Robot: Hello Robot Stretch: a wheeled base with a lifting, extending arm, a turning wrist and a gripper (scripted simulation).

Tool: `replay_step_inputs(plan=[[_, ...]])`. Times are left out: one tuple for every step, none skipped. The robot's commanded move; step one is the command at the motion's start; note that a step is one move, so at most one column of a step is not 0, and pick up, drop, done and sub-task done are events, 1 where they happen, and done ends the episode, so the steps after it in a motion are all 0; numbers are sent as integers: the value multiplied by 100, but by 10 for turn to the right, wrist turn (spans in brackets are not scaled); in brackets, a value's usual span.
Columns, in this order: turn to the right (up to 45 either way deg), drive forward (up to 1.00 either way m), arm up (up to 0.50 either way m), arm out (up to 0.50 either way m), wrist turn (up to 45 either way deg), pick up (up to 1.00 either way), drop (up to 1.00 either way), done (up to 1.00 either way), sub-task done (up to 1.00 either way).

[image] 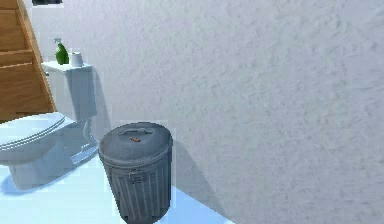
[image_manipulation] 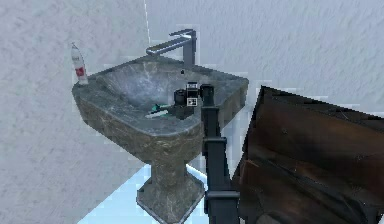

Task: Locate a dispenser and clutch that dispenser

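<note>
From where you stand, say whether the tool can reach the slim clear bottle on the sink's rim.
Probably yes: the tool is at the stone basin, nothing standing between it and the slim clear bottle.

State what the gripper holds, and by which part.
Cannot tell: the gripper shows against the sink basin, with a small teal thing at its far end.

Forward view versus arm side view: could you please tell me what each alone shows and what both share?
Forward view: a white toilet with a green thing and a white roll on its tank, and a grey lidded bin. Arm side view: a stone pedestal sink with a tap, a red-labelled bottle on its rim, the arm with its gripper at the basin, and dark wooden furniture. Shared: the pale rough wall and light blue floor.
</note>
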Motion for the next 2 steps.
replay_step_inputs(plan=[[0,0,10,0,0,0,0,0,0],[0,0,0,0,0,0,0,100,0]])
